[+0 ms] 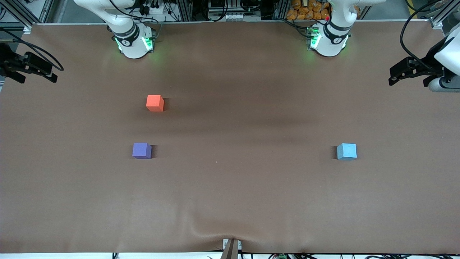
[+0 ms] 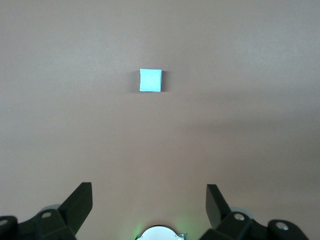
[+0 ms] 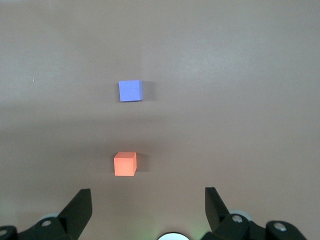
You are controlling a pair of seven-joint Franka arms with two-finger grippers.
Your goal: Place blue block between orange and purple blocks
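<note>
While both my arms wait, raised at the counter's ends:
Blue block [image 1: 346,151]: alone on the counter [image 1: 230,187], toward my left arm's end (well apart from the others).
Orange block [image 1: 155,103]: farther from the front camera than the purple block [image 1: 141,150].
Left pincer [image 2: 149,205]: spread wide, grasping nothing.
Right pincer [image 3: 148,205]: likewise released.

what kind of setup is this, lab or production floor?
Most likely a robotics lab bench: two arms based along one edge of a brown-covered table, aluminium framing and loose cables around it, and only three toy cubes laid out, orange, purple, blue.

left gripper [image 1: 395,76] cut by frame edge, right gripper [image 1: 50,73] partly cropped, both arms' upper links out of frame
</note>
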